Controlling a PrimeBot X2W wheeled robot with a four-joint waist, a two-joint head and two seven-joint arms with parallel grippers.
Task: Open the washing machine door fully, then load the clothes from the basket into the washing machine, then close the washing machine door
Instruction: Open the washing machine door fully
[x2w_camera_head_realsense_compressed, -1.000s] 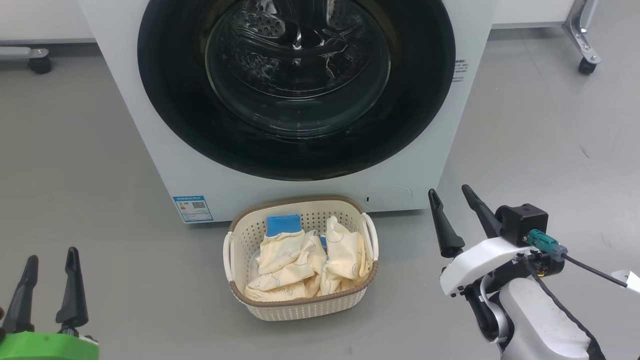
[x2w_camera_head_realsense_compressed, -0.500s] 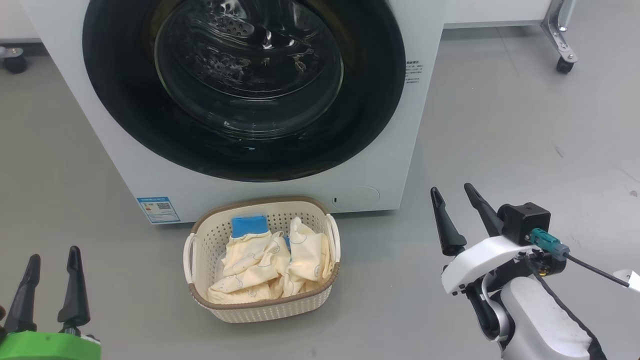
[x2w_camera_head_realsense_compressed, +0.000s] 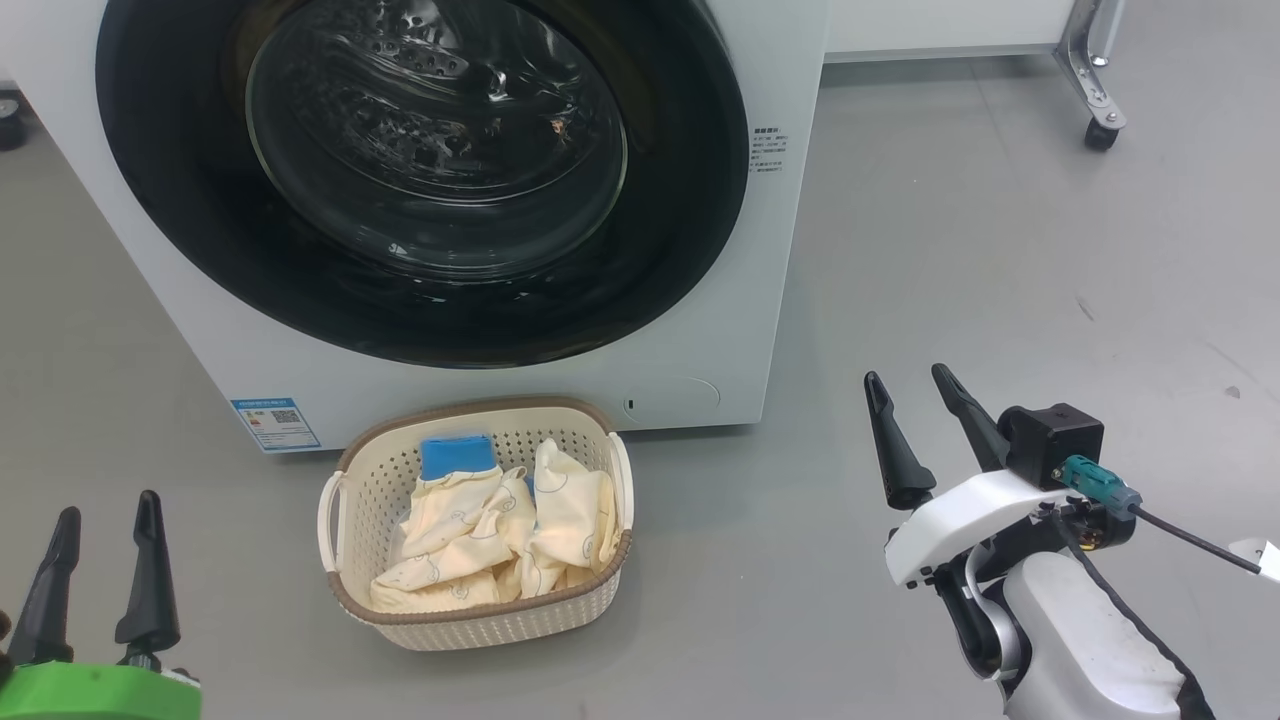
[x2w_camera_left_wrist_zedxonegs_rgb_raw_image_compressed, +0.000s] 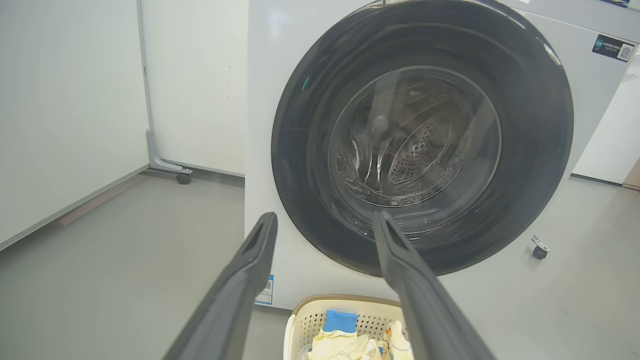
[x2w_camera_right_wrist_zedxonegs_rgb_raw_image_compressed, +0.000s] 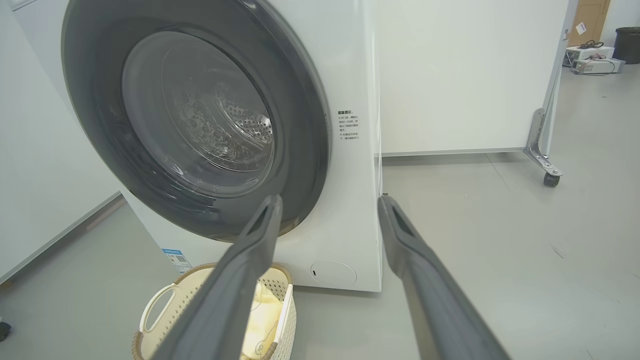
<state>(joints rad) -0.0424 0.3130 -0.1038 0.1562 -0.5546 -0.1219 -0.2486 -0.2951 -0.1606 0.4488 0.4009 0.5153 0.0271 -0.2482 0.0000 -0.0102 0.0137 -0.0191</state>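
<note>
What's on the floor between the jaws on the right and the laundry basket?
Nothing: in the head view, the stretch of grey floor between the right gripper and the basket is bare.

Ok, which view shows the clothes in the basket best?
The head view: it looks down into the basket, with the clothes unobstructed. The left wrist view cuts them off at its bottom edge; the right wrist view has them partly behind a finger.

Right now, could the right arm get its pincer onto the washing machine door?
Probably yes: the right pincer is open and empty, nothing stands between it and the closed door, and the basket sits off to its left.
</note>
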